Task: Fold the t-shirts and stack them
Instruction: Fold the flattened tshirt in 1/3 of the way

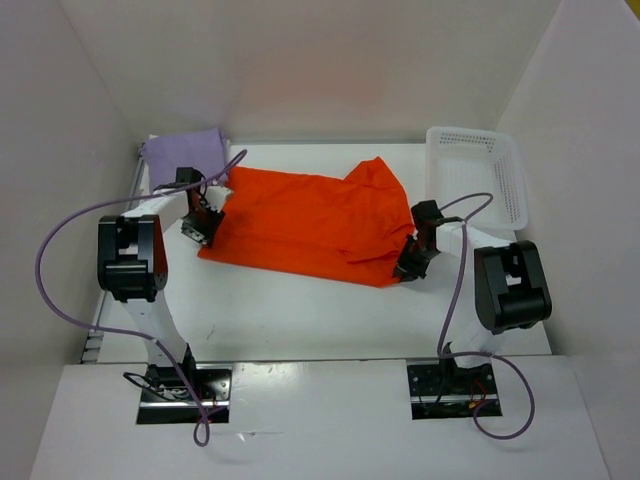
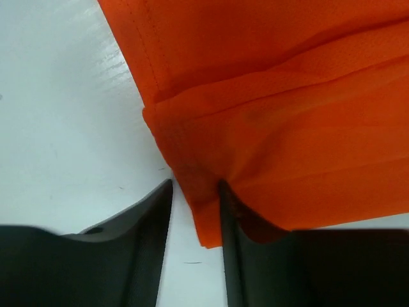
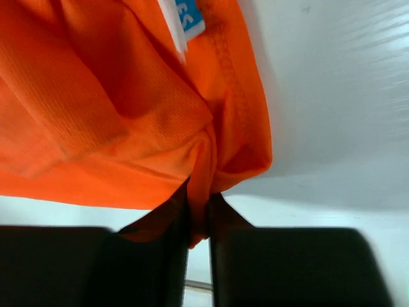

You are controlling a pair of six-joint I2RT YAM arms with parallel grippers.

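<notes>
An orange t-shirt [image 1: 310, 225] lies spread across the middle of the white table, with its right part bunched up. My left gripper [image 1: 203, 228] sits at the shirt's left edge. In the left wrist view it [image 2: 195, 185] is open, and a folded corner of the orange shirt [image 2: 275, 128] lies between the fingers against the right one. My right gripper [image 1: 408, 265] is at the shirt's front right corner. In the right wrist view it [image 3: 199, 192] is shut on a pinched fold of the orange cloth [image 3: 115, 115], near a blue and white label [image 3: 188, 19]. A folded purple t-shirt [image 1: 185, 152] lies at the back left.
A white mesh basket [image 1: 478, 175] stands at the back right beside the right wall. White walls close in the table on three sides. Purple cables [image 1: 60, 250] loop off both arms.
</notes>
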